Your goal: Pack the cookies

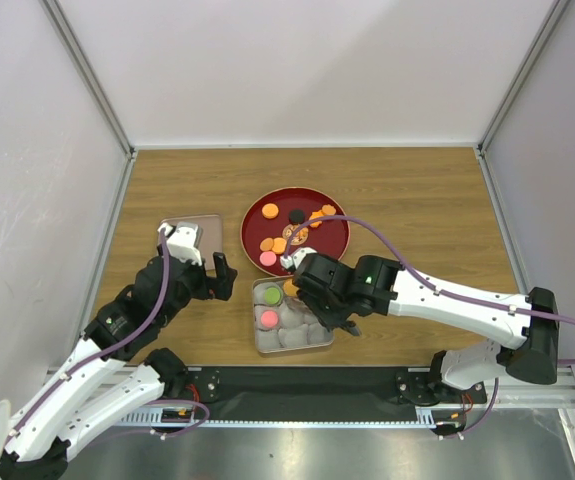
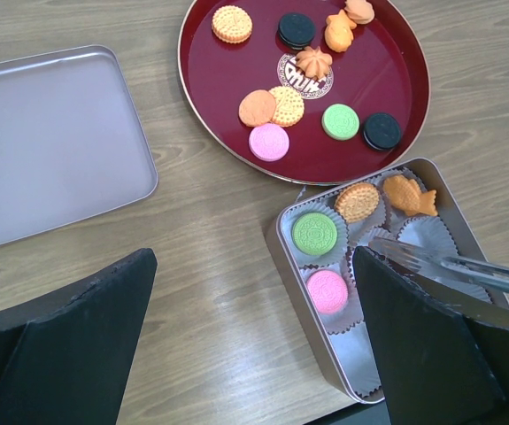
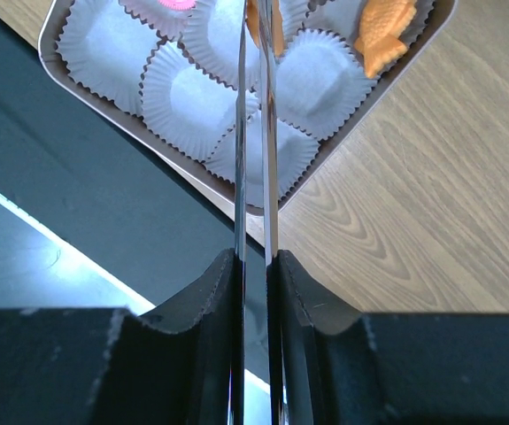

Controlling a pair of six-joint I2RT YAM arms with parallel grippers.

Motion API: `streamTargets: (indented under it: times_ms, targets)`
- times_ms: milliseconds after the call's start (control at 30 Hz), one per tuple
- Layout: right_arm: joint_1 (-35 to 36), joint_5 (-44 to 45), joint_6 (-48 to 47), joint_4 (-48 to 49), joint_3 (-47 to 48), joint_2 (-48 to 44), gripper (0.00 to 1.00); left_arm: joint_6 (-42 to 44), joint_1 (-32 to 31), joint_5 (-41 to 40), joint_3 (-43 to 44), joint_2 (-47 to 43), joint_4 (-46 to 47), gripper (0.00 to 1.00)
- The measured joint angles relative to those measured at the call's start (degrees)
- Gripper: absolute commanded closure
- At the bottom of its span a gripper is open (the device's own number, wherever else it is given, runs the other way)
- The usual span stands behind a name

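Black fingers (image 3: 192,328) of the right gripper (image 3: 258,261) fill the bottom of its wrist view. They are clamped hard on a pair of tongs (image 3: 256,159), whose thin metal blades run straight from 6 to 12 o'clock, almost touching. The blade tips end over an orange cookie (image 3: 277,31) that shows on either side of them. Whether they pinch it cannot be told.

From the left wrist, the tongs enter at 3 o'clock and point toward 9 to 10 o'clock, lying across the square tin (image 2: 353,354) and its white paper cups (image 2: 424,239). The left gripper (image 2: 254,257) hangs above the wooden table (image 2: 210,221) with its jaws spread wide, holding and touching nothing. One of its fingers hides part of the tin's near side.

Four cookies (image 2: 314,233) sit in the tin:
- a green one
- a pink one (image 2: 327,290) toward 6 o'clock of the green
- a patterned round one (image 2: 358,201)
- a fish-shaped one (image 2: 411,195), its long axis running from 10 to 4 o'clock

The other cookies lie flat on the red round tray (image 2: 396,80) at 12 o'clock, just beside the tin. They are orange, black, pink and green discs, with a flower-shaped one (image 2: 314,62) at the tray's centre. The tin's lid (image 2: 50,142) rests at 9 o'clock, well apart from both.
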Motion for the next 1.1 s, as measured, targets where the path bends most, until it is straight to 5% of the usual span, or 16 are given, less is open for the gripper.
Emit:
streamTargets:
  times_ms: [567,1100]
  targets:
    - [0.9,-0.4,0.4,1.7,-0.3,1.0,0.58,0.0,0.0,0.0,0.0,0.2,0.0,0.00]
    - [-4.3,3.4,0.1,1.4,5.1,1.1,0.56,0.0,0.0,0.0,0.0,0.2,0.0,0.00]
